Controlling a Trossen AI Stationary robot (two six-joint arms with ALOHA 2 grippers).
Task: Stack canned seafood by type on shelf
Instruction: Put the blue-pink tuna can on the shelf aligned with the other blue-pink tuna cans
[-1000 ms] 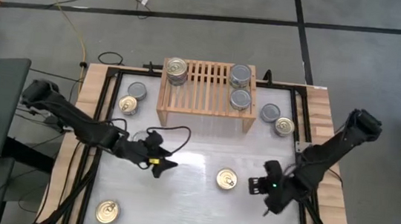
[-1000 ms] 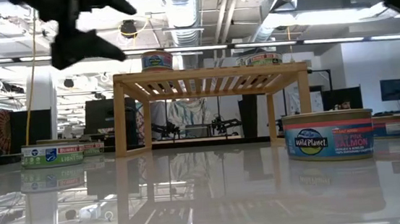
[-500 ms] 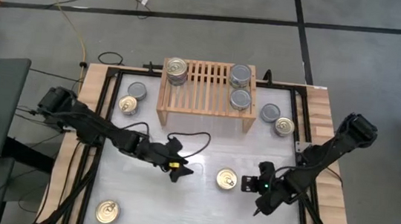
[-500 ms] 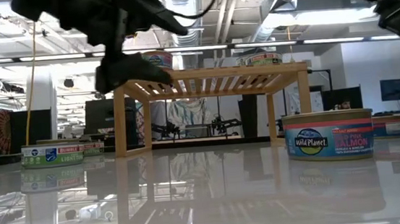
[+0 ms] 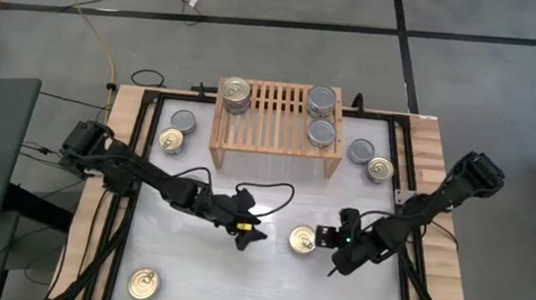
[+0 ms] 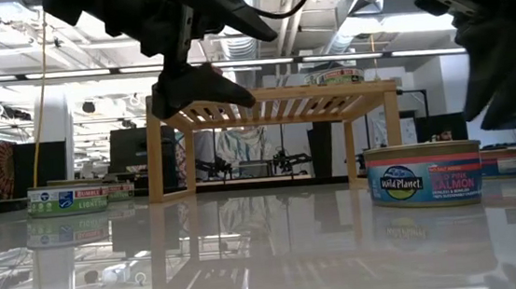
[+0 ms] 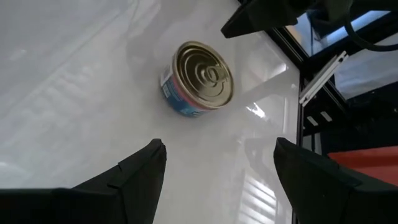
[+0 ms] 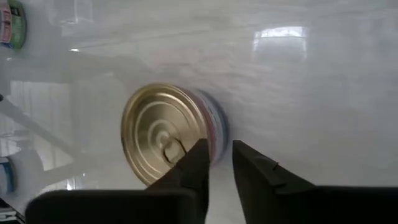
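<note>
A gold-topped can of seafood [image 5: 303, 240] stands upright on the white table between my two grippers. My left gripper [image 5: 247, 234] hovers open on its left, and the can [image 7: 199, 78] lies ahead of the spread fingers. My right gripper [image 8: 217, 160] hangs just to the can's right and above it [image 6: 423, 175], its fingers a narrow gap apart and slanting down. The wooden shelf [image 5: 274, 141] at the far side carries a gold-topped stack [image 5: 237, 94] and two silver-topped cans [image 5: 322, 101] [image 5: 322, 133].
Loose cans stand on the table: a silver [image 5: 183, 121] and a gold one [image 5: 170, 141] left of the shelf, a silver [image 5: 361, 151] and a gold one [image 5: 379, 169] to its right, and a gold one [image 5: 142, 283] at the near left corner.
My left gripper has travelled toward the table's right edge and a little down, closing on the middle can. My right gripper has come toward the table's left and down, ending beside the same can. The can has stayed where it was.
</note>
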